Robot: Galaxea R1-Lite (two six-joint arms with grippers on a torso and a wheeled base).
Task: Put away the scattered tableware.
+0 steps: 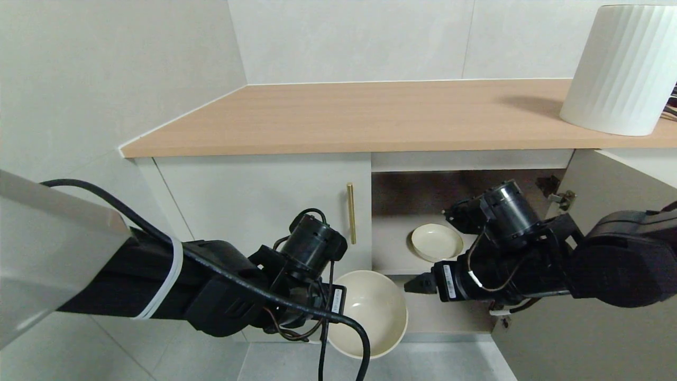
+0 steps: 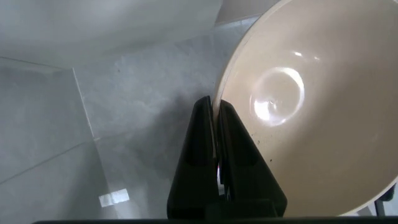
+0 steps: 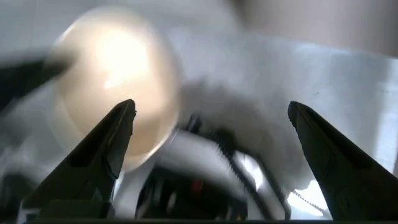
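Note:
A cream bowl (image 1: 373,312) hangs tilted in front of the lower cabinet, over the floor. My left gripper (image 1: 338,301) is shut on its rim; in the left wrist view the two fingers (image 2: 205,134) pinch the edge of the bowl (image 2: 305,112). My right gripper (image 1: 417,284) is just right of the bowl, in front of the open cabinet bay. In the right wrist view it (image 3: 211,107) stands open with nothing between its fingers, and the bowl (image 3: 118,68) is blurred beyond. A small cream plate (image 1: 437,242) lies on the cabinet shelf (image 1: 391,243).
The left cabinet door with a gold handle (image 1: 350,212) is closed. The right door (image 1: 534,349) stands open behind my right arm. A wooden countertop (image 1: 344,116) carries a white ribbed container (image 1: 624,69) at the far right. Grey tile floor (image 1: 423,365) lies below.

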